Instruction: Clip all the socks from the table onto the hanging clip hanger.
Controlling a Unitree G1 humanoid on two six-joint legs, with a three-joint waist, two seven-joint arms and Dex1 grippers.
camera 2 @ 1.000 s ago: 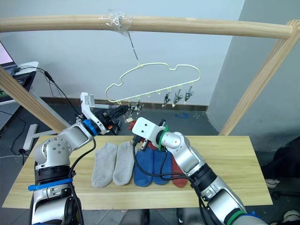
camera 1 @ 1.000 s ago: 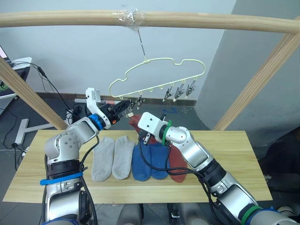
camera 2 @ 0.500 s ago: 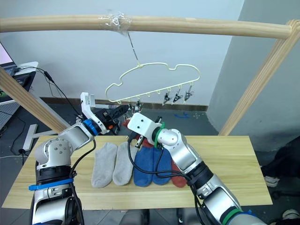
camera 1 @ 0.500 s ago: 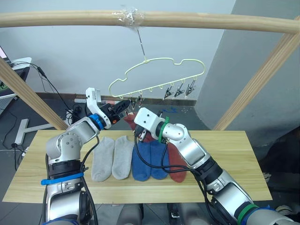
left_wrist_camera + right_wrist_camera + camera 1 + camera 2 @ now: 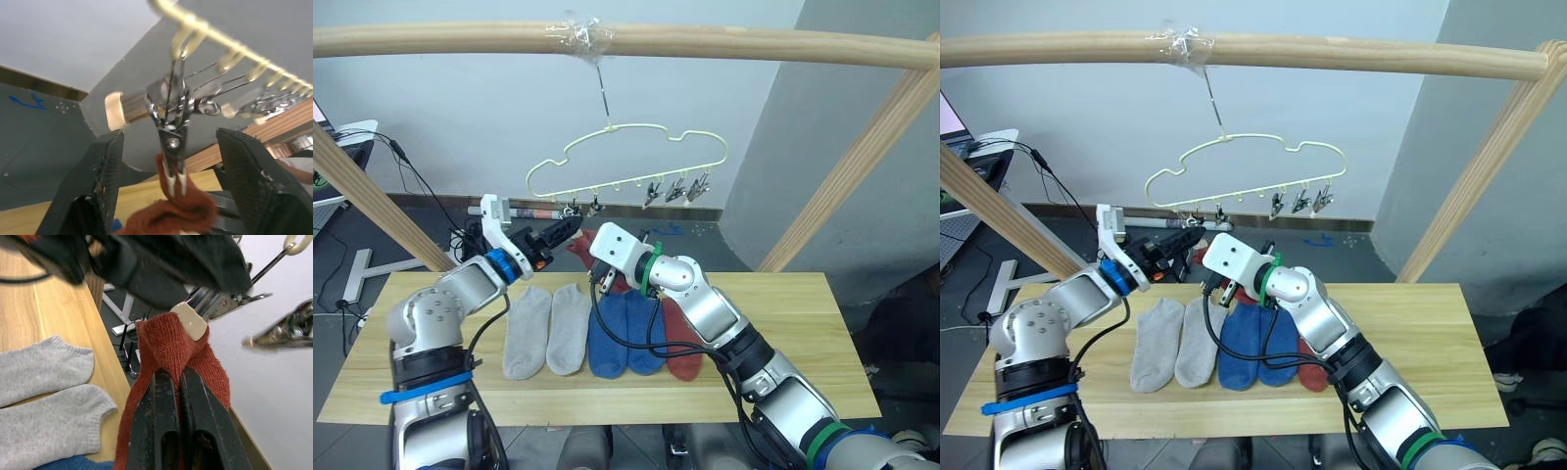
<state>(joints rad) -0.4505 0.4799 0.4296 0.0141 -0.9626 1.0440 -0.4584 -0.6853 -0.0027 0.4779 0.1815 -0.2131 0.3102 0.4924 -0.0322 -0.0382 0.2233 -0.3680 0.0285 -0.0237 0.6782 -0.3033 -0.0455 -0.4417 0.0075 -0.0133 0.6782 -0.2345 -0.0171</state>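
hanger [image 5: 626, 157] has swung toward the robot's left since a second ago, and the left gripper [image 5: 168, 188], fingers now apart, flanks its end clip [image 5: 172, 147], which bites the rust red sock [image 5: 171, 340]. right gripper [image 5: 168, 396] is still clamped on that sock's cuff, so letting go looks like the next step. head views add five socks [image 5: 551, 328] flat on the desk [image 5: 783, 328] and the free clips [image 5: 675, 188]; wrist views show the bite itself.

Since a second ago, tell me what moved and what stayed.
The clip hanger swung toward the robot's left. The left gripper moved left with it, open beside a clip. The right gripper lifted the rust red sock to that clip, still gripping it. Five socks stayed on the table.
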